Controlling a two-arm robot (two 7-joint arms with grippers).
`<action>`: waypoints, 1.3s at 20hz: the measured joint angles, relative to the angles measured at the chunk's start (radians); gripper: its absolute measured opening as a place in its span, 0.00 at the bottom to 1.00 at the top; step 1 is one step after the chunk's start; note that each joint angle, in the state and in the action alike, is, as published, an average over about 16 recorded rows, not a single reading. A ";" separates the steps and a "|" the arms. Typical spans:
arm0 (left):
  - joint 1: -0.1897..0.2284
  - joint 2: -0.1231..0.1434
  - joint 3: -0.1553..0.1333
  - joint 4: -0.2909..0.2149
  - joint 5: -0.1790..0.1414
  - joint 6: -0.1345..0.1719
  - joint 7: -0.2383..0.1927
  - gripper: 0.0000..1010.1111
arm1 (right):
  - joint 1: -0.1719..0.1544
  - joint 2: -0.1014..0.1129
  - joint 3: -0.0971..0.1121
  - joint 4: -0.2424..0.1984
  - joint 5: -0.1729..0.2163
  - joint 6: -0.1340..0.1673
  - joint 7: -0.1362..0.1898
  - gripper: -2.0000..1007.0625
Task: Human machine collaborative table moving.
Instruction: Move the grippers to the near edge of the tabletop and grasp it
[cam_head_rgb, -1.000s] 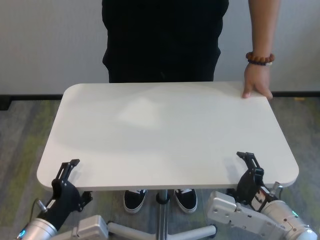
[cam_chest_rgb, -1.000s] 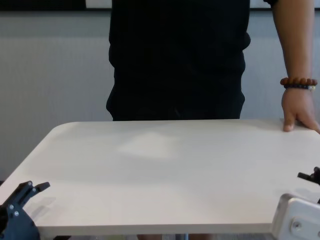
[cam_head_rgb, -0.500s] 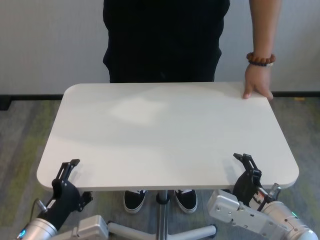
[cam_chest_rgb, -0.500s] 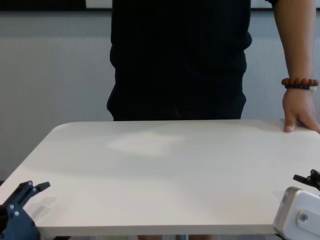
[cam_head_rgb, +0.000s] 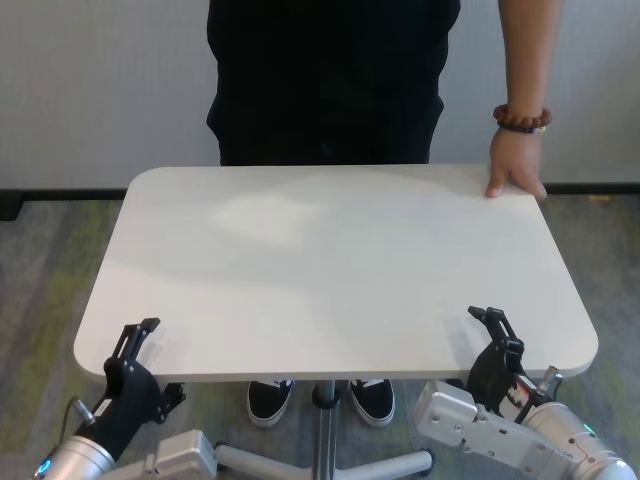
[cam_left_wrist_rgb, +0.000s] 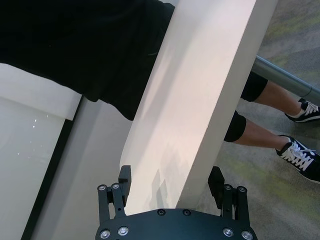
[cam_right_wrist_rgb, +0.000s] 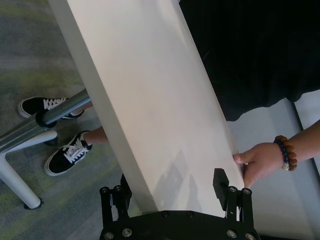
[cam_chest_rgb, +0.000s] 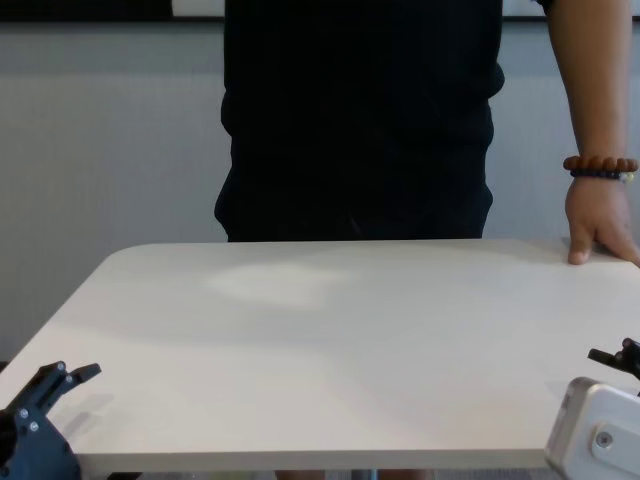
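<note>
While the human (cam_head_rgb: 325, 80) stands at the far long side of the white bench (cam_head_rgb: 330, 265), black shirt filling the upper middle of the head view, one of the person's hands (cam_head_rgb: 515, 165) rests flat on the far corner on the robot's right, a brown-red bead bracelet (cam_head_rgb: 521, 118) around that wrist. The bench sits level on a slim metal pole (cam_head_rgb: 323, 425), and the person's black sneakers (cam_head_rgb: 268, 399) show beneath it on the grey-green carpet (cam_head_rgb: 40, 300). At the near edge, the robot's left hand (cam_head_rgb: 130, 352) straddles the near-left corner; the left wrist view shows its two black prongs spread apart, one above the top surface and one below, with the thin edge between them and a gap on each side. The right hand (cam_head_rgb: 493, 335) sits at the near-right part of the same edge, likewise open, its prongs set on either side of the board in the right wrist view without pressing on it.
</note>
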 joint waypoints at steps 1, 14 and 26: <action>0.000 0.000 0.000 0.000 0.000 0.000 0.000 0.99 | 0.000 0.000 0.000 0.000 -0.001 0.001 0.000 1.00; 0.000 0.000 0.000 0.000 0.000 0.000 0.000 0.88 | 0.001 0.003 -0.004 -0.002 -0.010 0.010 -0.003 0.81; 0.000 0.000 0.000 0.000 0.000 0.000 0.000 0.53 | 0.001 0.004 -0.005 -0.003 -0.013 0.014 -0.004 0.63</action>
